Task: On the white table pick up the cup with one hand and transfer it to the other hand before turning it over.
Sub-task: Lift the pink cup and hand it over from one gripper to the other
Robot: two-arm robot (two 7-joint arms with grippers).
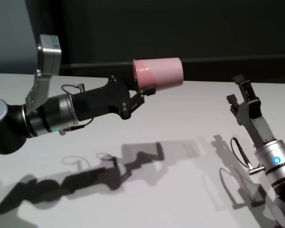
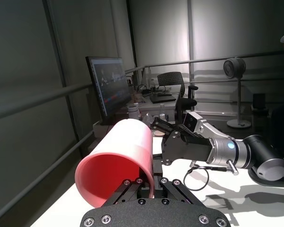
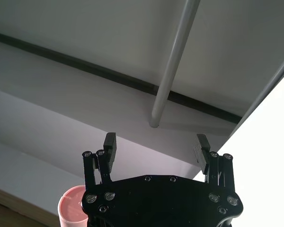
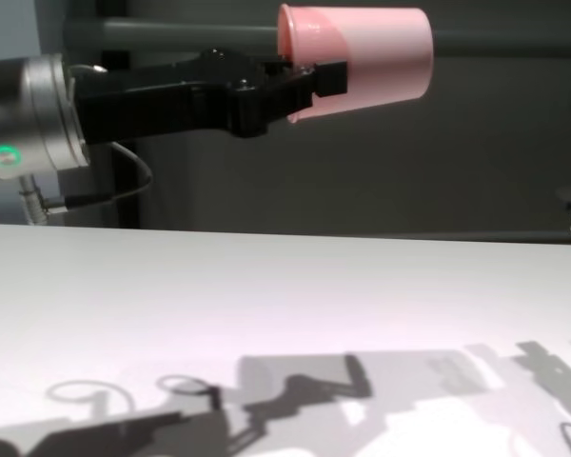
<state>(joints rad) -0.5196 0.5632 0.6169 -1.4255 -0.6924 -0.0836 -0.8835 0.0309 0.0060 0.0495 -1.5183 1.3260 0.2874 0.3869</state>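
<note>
The pink cup lies on its side in the air above the white table, its base pointing toward my right arm. My left gripper, on the arm with the green light ring, is shut on the cup's rim wall. In the left wrist view, the cup's open mouth faces the camera just above the left gripper. My right gripper, with the looping black cable, hangs open to the right of the cup, apart from it. The right wrist view shows those open fingers empty and the cup beyond.
The arms and cup cast shadows on the tabletop below them. A dark wall runs behind the table's far edge. In the left wrist view a monitor, a chair and a fan stand far beyond the table.
</note>
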